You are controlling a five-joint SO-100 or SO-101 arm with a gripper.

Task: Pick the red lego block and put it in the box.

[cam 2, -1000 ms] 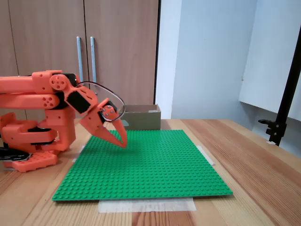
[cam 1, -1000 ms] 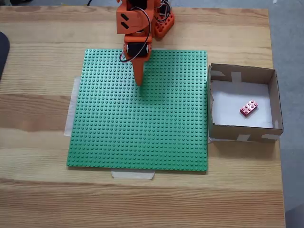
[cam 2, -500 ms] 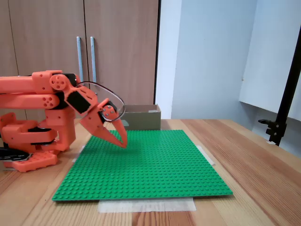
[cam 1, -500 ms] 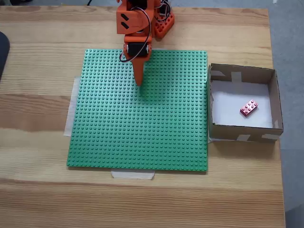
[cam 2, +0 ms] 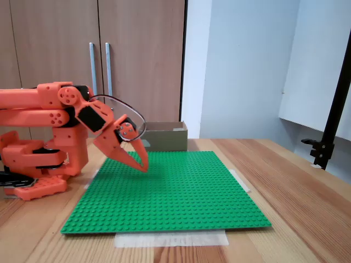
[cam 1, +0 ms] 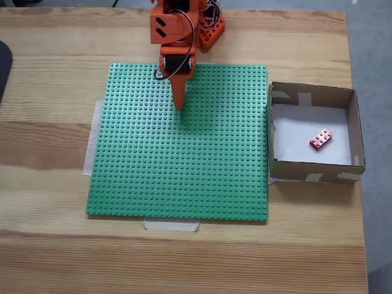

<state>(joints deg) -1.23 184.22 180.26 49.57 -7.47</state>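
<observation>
The red lego block (cam 1: 321, 139) lies on the white floor of the box (cam 1: 312, 97), right of the green baseplate in a fixed view from above. In a fixed view from the side the box (cam 2: 164, 136) stands behind the plate, its inside hidden. My orange gripper (cam 1: 179, 105) is shut and holds nothing. It hangs tip down just above the plate's back part, well left of the box. From the side, the gripper (cam 2: 143, 166) points down at the plate near the arm's base.
A large green studded baseplate (cam 1: 177, 165) is taped to the wooden table. The orange arm base (cam 2: 38, 164) stands at the plate's far edge. A dark object (cam 1: 3, 67) shows at the left edge. Cabinet doors (cam 2: 98, 66) rise behind the table.
</observation>
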